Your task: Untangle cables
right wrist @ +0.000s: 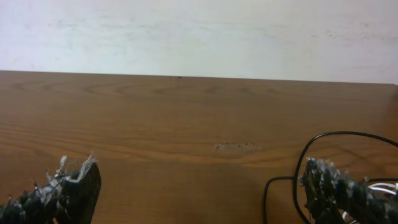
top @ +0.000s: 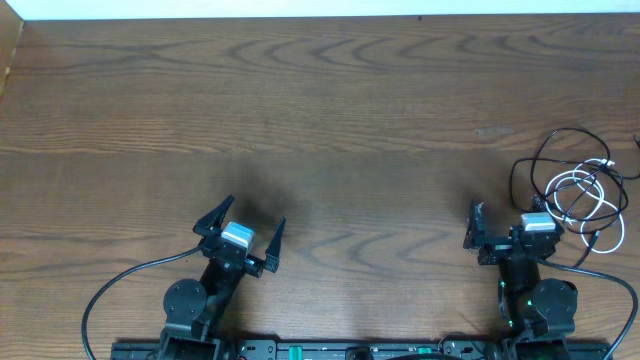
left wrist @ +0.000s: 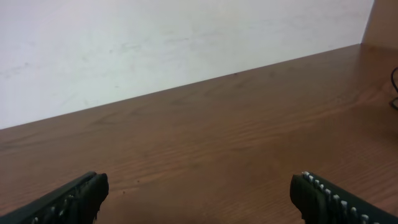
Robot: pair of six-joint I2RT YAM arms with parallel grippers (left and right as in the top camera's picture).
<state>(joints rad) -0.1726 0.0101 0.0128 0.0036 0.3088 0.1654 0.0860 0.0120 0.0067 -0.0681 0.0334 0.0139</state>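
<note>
Left gripper (top: pixel 253 220): jaws wide apart, holding nothing, over bare table (top: pixel 330 110).
Right gripper (top: pixel 508 218): jaws wide apart, empty.
Black cable (right wrist: pixel 348 132): loops just beside right gripper's right finger.
White cable (top: pixel 580 178): tangled among black loops, same side.

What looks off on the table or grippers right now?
The black cable and white cable lie tangled in a heap at the table's right edge, beside the open right gripper, whose finger pads look frayed.

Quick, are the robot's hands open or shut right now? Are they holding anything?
Left gripper: open, holding nothing.
Right gripper: open, holding nothing.
</note>
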